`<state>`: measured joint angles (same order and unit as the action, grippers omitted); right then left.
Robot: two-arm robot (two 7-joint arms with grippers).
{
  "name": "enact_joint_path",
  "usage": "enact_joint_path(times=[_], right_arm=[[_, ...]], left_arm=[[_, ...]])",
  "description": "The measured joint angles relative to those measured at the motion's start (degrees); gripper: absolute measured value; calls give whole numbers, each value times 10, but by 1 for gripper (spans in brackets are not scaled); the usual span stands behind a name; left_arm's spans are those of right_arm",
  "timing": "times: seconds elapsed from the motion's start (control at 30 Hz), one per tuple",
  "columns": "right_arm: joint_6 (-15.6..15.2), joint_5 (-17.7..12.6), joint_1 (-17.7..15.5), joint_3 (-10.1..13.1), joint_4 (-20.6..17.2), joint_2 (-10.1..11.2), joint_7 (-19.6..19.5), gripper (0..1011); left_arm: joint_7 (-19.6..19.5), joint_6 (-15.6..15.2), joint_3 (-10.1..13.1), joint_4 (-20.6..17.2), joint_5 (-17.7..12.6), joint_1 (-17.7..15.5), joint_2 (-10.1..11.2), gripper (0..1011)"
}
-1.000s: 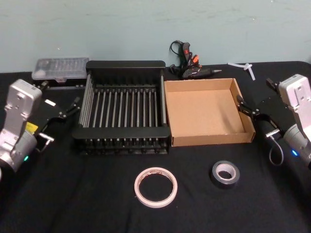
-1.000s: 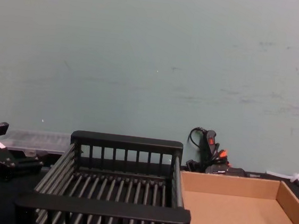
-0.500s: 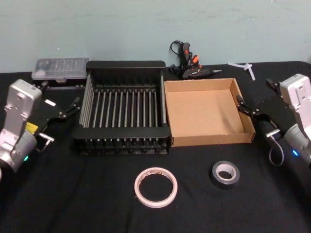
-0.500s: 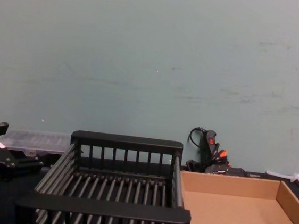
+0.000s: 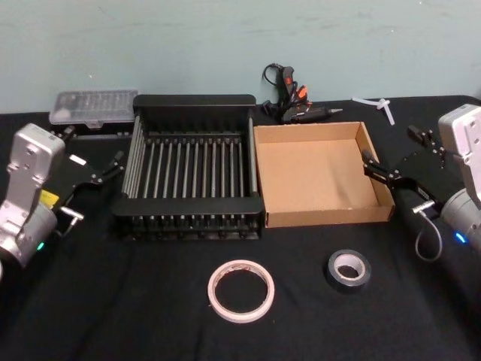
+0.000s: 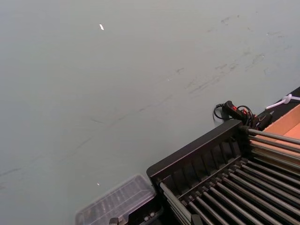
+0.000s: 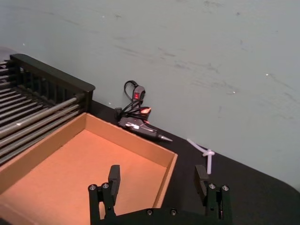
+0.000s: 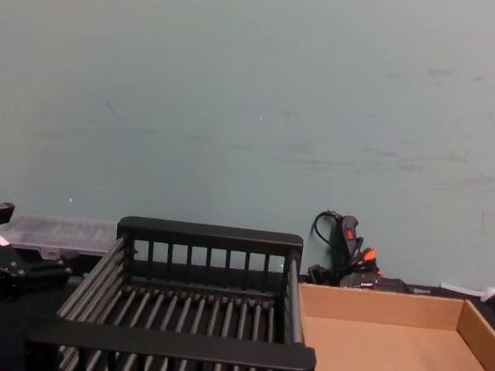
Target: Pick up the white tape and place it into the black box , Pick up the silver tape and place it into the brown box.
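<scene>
So far neither roll has been lifted. The white tape (image 5: 241,290) lies flat on the surface in front of the black box (image 5: 189,167), its hole facing straight up, and the silver tape (image 5: 349,270) lies flat the same way just to its right, in front of the brown box (image 5: 322,174). Being rings, neither has a long axis along the surface; each axis stands upright, so an approach from any side works equally well.

The left gripper (image 5: 96,167) waits beside the black box's left wall; its jaws stand wide open. The right gripper (image 5: 412,167) sits at the brown box's right wall with its jaws spread wide, as the right wrist view shows.

For the step in hand, I judge the best move is to come down from above on the white tape with one finger inside the ring and one outside, pinching the thin wall. It probably flexes if squeezed across its full width. The roll should be lifted clear of the box rim before it is carried over.
</scene>
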<state>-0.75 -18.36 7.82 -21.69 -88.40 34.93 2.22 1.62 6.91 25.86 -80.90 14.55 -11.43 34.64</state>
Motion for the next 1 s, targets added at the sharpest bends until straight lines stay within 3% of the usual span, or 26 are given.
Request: enact_joint_path(times=[0.63, 1.0], right_arm=[[-165, -36, -85, 43, -150, 3, -9, 1002], [-224, -57, -128, 59, -192, -11, -7, 1002]], left_arm=[[0, 0, 0, 0, 0, 0, 0, 1001], [0, 0, 0, 0, 0, 0, 0, 1001]])
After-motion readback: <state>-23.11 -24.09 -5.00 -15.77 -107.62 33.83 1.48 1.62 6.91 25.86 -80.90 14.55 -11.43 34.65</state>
